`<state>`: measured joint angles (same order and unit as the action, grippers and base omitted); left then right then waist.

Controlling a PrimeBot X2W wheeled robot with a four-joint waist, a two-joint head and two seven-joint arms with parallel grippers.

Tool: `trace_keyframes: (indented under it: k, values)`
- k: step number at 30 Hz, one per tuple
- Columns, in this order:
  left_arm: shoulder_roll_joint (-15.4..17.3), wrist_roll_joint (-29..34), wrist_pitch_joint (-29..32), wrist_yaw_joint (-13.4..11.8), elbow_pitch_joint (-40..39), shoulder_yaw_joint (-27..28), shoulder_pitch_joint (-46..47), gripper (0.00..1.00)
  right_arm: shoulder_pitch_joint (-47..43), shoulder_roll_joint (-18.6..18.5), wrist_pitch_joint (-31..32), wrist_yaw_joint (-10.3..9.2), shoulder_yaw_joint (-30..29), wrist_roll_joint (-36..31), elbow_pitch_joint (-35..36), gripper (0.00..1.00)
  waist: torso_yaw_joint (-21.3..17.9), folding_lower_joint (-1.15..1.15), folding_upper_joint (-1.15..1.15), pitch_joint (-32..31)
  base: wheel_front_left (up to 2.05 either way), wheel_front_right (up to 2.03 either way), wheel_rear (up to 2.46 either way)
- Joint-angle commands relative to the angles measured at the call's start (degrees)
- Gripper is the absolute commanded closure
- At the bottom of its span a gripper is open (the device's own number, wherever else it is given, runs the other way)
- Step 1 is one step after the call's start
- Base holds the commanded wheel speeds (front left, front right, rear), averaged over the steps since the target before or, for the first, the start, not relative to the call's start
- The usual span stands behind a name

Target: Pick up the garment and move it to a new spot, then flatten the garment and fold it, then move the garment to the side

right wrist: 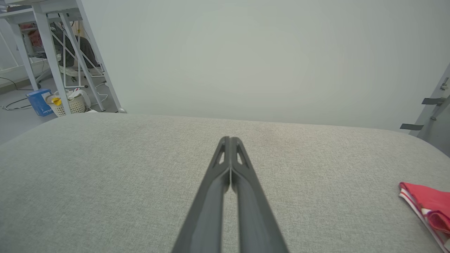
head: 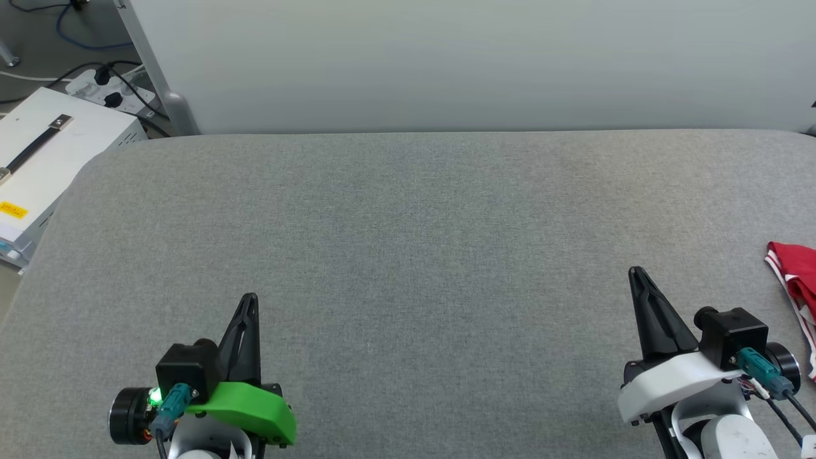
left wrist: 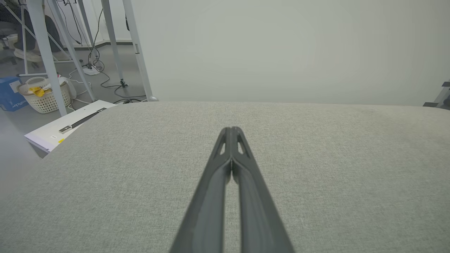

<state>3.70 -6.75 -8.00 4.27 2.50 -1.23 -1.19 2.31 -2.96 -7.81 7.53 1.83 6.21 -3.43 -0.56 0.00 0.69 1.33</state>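
Note:
The garment (head: 797,280) is a red cloth with red-white striped trim, lying at the right edge of the grey table (head: 408,242); most of it runs out of the picture. The right wrist view shows the garment (right wrist: 427,207) at its lower right. My right gripper (head: 636,274) is shut and empty, a short way left of the garment and apart from it. My left gripper (head: 250,299) is shut and empty at the lower left, far from the garment. In each wrist view the two dark fingers of the left gripper (left wrist: 231,130) and the right gripper (right wrist: 229,140) meet at the tips.
A white box with a black handle (head: 44,166) stands off the table's left edge, with a power strip and cables (head: 111,89) behind it. A pale wall panel (head: 472,64) runs along the table's far edge. A basket (left wrist: 44,96) and table legs stand on the floor at left.

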Motion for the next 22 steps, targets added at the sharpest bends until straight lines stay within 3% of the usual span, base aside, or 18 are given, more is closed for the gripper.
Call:
trace_keyframes:
  k: [1, 22]
  values:
    - [-0.26, 0.63, 0.35, -0.43, -0.4, 0.3, 0.49, 1.0, -1.03, 0.04, 0.27, -0.02, -0.21, -0.45, 0.45, 1.0, 0.01, 0.0, -0.33, -0.03, 0.0, 0.0, 0.0]
    - [-0.44, 2.57, 2.78, -1.64, -1.06, 0.59, 0.71, 1.0, -1.44, 0.05, 2.66, -0.03, -0.72, -2.28, 1.4, 1.0, 0.19, 0.0, -0.44, -0.44, 0.0, 0.0, 0.0]
